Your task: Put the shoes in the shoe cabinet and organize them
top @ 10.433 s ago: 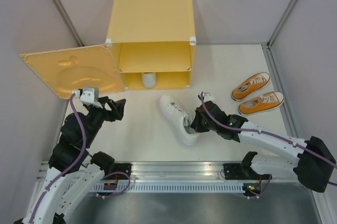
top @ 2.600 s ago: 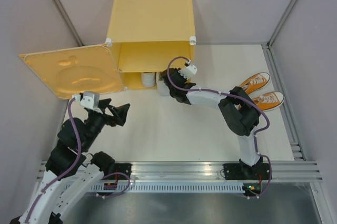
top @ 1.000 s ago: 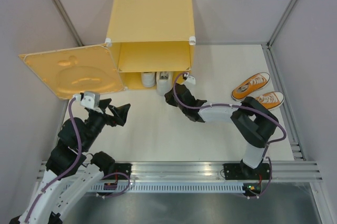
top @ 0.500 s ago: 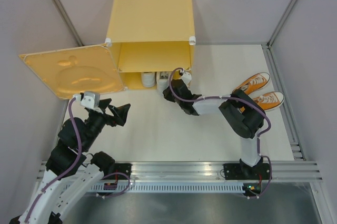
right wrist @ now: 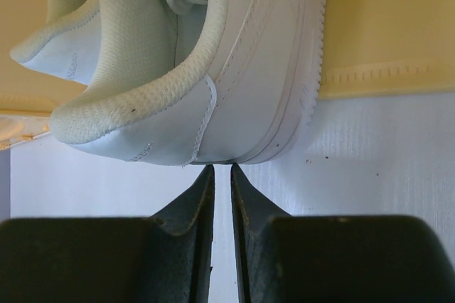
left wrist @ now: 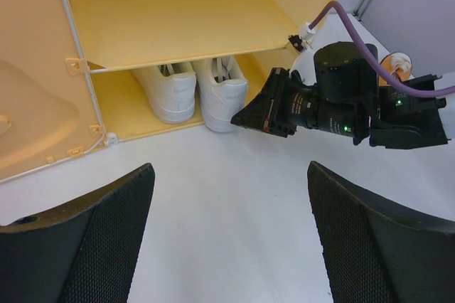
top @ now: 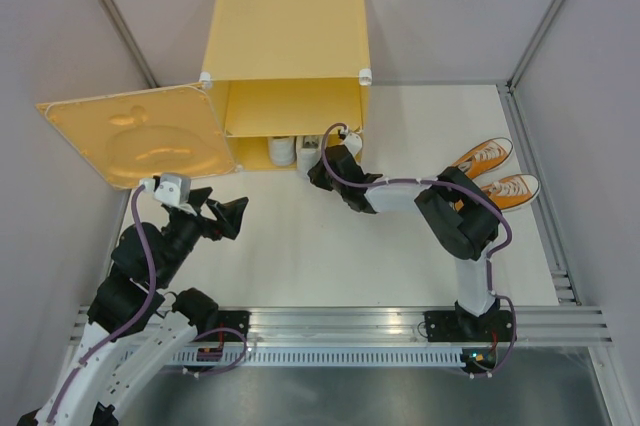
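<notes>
The yellow-orange shoe cabinet (top: 288, 36) stands at the back with its door (top: 135, 141) swung open to the left. Two white shoes (top: 282, 150) (top: 309, 154) sit side by side in its lower compartment, heels outward; they also show in the left wrist view (left wrist: 170, 89) (left wrist: 222, 95). My right gripper (top: 319, 169) is shut and empty, and its fingertips (right wrist: 206, 175) touch the heel of the right-hand white shoe (right wrist: 234, 89). The two orange shoes (top: 476, 163) (top: 496, 195) lie on the table at the right. My left gripper (top: 226, 216) is open and empty, in front of the door.
The cabinet's upper compartment (left wrist: 178, 18) above the inner shelf holds nothing. The right arm (top: 400, 194) stretches across the table from the right base. Grey walls close in the table on the left, back and right.
Over the last second my right gripper has moved toward the cabinet and now touches the second white shoe's heel, which sits slightly deeper inside. The left arm has not moved.
</notes>
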Controlling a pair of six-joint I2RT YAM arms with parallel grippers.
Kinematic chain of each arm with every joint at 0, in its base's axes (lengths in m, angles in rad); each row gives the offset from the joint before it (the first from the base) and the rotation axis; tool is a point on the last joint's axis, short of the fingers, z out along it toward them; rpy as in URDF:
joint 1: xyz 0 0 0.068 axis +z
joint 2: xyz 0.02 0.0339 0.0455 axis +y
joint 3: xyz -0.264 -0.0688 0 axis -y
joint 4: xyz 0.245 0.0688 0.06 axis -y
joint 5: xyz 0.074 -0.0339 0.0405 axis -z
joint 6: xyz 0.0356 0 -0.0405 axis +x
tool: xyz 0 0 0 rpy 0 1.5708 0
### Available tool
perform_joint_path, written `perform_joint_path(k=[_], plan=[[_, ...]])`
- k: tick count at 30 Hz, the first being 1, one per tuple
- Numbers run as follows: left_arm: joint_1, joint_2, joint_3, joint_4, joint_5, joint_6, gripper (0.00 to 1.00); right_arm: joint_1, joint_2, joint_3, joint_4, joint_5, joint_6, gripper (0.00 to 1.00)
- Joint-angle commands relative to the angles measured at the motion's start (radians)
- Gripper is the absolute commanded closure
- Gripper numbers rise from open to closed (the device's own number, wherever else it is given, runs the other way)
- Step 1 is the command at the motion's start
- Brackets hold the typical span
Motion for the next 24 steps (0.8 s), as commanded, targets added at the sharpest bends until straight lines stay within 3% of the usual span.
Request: perform_joint_path(k=[1, 24], plan=[[-0.004, 0.013, -0.001, 0.038, -0.009, 0.024, 0.09, -0.069, 0.007, 0.095, 0.040, 0.026, -0.027, 0.81], [-0.004, 0.007, 0.000, 0.037, -0.003, 0.024, 0.09, -0.103, -0.008, 0.161, 0.002, 0.058, -0.013, 0.82]])
